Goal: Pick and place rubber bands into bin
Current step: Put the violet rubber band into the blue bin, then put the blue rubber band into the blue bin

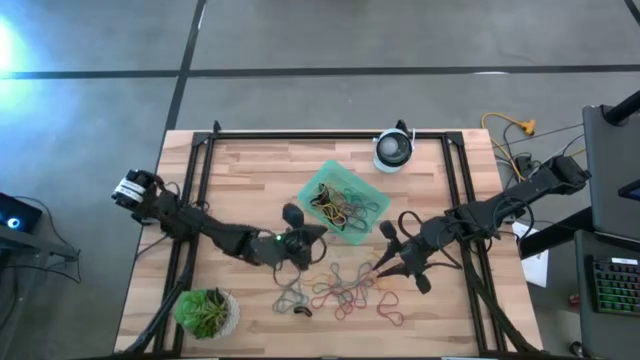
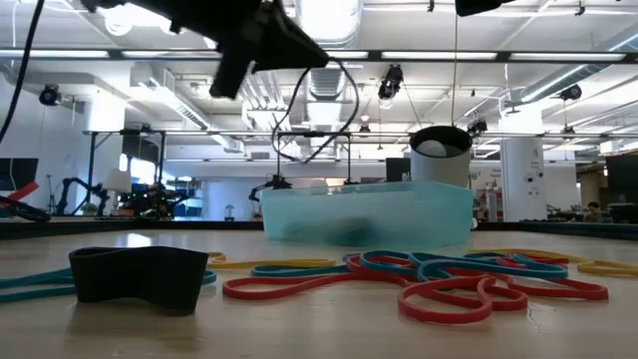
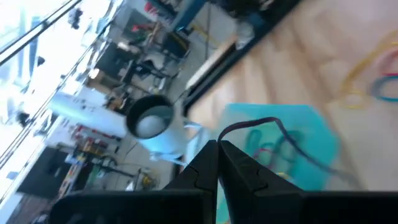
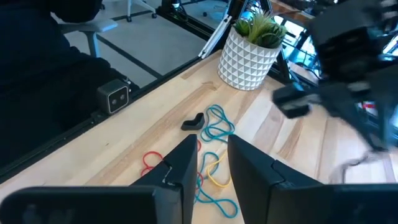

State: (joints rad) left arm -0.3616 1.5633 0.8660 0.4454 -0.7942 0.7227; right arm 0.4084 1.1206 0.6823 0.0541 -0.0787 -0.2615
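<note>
Many rubber bands [image 1: 345,292] beside bin [image 1: 372,190]

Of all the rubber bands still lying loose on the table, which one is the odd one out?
The wide black rubber band, a flat strip lying beside the white potted plant. The other loose rubber bands are thin loops in red, yellow and teal.

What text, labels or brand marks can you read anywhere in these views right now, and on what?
None can be read in any view.
The mint-green bin, the round white-and-black device and the white plant pot show no lettering.
The small grey box on the table edge shows two round lenses, no text.
Signs in the room behind, in the low and left wrist views, are too blurred to read.
</note>
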